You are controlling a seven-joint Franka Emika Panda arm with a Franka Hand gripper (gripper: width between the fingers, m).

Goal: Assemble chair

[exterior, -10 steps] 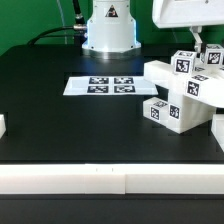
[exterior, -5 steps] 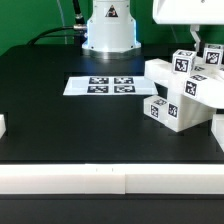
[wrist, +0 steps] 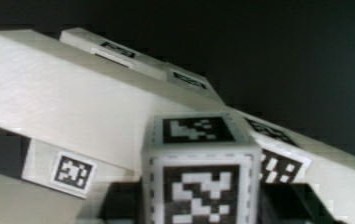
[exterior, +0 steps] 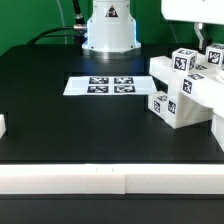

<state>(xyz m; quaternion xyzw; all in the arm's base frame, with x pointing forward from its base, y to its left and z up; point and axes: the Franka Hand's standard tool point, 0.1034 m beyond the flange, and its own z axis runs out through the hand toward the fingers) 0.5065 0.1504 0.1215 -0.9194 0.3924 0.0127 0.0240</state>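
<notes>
The partly built chair (exterior: 186, 96) lies on the black table at the exterior view's right: a white seat block with thick square tagged legs sticking up. My gripper (exterior: 206, 48) comes down from the top right corner onto the upper legs. In the wrist view a tagged chair leg (wrist: 204, 160) fills the space between my dark fingers (wrist: 128, 205), and my gripper (wrist: 204, 208) is shut on it. The seat block (wrist: 85, 95) stretches away behind the leg. The far right side of the chair is cut off by the exterior view's edge.
The marker board (exterior: 103, 86) lies flat mid-table, to the left of the chair. The robot base (exterior: 108, 28) stands at the back. A white rail (exterior: 110, 180) runs along the front edge, and a small white block (exterior: 2, 127) sits at the exterior view's left edge.
The chair, with my gripper on its leg, has shifted a little toward the exterior view's right. The jaws stay shut.
</notes>
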